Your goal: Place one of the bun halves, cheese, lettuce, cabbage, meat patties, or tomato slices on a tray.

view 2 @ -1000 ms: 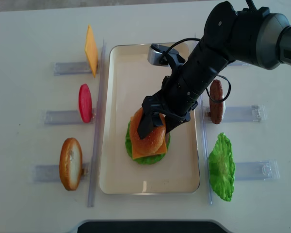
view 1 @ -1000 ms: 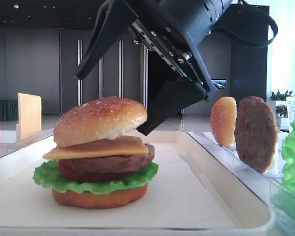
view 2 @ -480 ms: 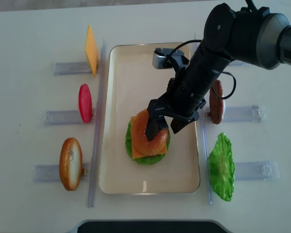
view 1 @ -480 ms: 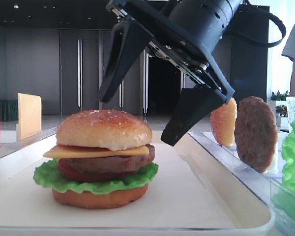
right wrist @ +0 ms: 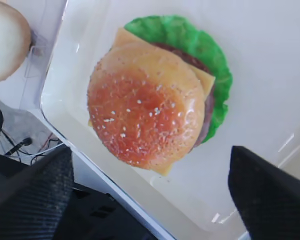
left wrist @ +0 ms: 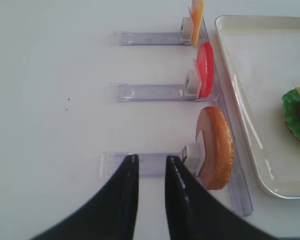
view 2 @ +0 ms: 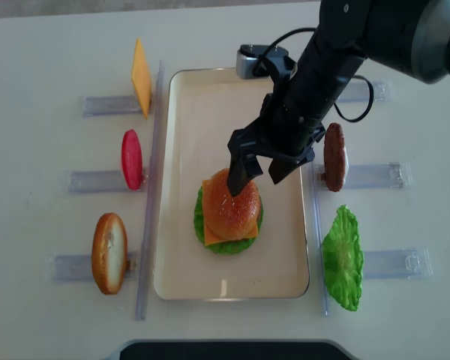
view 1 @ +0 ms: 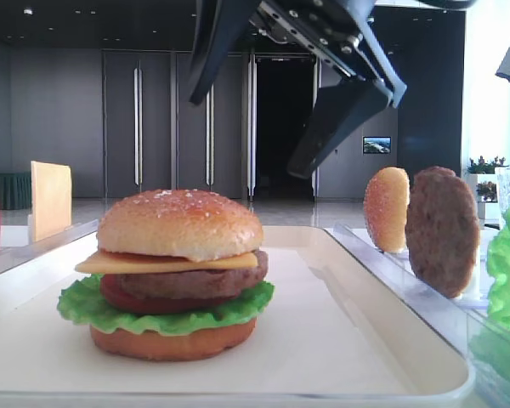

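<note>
A stacked burger stands on the cream tray [view 2: 210,105]. Its sesame bun half [view 1: 180,223] lies level on the cheese [view 1: 166,262], with a meat patty [view 1: 191,280], a dark red tomato slice and lettuce [view 1: 166,314] beneath it. My right gripper [view 2: 255,182] hangs open above the bun, its fingers spread to either side, touching nothing. In the right wrist view the bun [right wrist: 140,105] lies free between the two fingertips. My left gripper [left wrist: 152,162] rests off the tray's left side over the bare table, with a narrow empty gap between its fingers.
Clear racks left of the tray hold a cheese slice [view 2: 140,77], a tomato slice [view 2: 131,159] and a bun piece [view 2: 109,253]. Right racks hold a patty [view 2: 334,156] and a lettuce leaf [view 2: 343,259]. The right arm's cable loops near the tray's far edge.
The right gripper has let go of the bun top and risen up and away. The bun, tilted a second ago, now lies level on the cheese.
</note>
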### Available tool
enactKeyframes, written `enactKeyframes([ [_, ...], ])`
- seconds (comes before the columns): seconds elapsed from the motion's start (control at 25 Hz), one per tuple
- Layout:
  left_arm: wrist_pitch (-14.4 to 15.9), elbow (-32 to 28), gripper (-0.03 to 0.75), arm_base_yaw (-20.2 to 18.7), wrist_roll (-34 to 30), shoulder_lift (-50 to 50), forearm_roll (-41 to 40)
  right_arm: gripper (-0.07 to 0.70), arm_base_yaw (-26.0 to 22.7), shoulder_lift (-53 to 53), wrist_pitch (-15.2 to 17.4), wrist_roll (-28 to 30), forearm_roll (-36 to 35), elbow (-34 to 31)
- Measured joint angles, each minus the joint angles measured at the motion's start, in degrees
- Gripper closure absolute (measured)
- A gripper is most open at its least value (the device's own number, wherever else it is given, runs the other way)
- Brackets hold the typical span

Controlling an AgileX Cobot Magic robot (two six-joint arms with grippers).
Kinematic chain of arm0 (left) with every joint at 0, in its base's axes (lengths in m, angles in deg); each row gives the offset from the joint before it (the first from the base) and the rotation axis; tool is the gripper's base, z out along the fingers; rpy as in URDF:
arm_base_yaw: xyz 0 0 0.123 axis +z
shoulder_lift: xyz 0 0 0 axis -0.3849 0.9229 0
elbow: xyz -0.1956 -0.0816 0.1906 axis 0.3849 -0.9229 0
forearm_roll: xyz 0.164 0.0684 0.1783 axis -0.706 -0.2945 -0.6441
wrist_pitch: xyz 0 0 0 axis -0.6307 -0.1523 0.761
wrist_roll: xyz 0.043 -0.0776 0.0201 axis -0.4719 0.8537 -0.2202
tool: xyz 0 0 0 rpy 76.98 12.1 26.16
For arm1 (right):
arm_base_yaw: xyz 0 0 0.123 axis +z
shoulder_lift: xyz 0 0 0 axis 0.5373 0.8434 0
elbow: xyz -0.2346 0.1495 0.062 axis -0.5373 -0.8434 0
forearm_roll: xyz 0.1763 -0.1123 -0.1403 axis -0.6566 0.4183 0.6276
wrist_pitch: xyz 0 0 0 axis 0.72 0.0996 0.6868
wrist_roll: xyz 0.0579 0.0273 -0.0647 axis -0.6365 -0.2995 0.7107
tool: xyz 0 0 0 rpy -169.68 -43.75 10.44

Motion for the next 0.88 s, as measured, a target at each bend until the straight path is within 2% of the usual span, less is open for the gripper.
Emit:
enactKeyframes([
  [0.24,0.0,0.0,0.575,0.0,0.0,0.0,0.0,0.037,0.0,0.0,5.4,-7.5,10.7,11.5],
  [0.44,0.0,0.0,0.575,0.0,0.0,0.0,0.0,0.037,0.0,-0.1,6.0,-12.7,21.4,18.5],
  [0.64,0.0,0.0,0.575,0.0,0.0,0.0,0.0,0.037,-1.6,-0.1,6.1,-15.3,25.7,19.3],
  [0.88,0.0,0.0,0.575,0.0,0.0,0.0,0.0,0.037,-7.4,-0.1,6.1,-18.2,32.4,19.3],
])
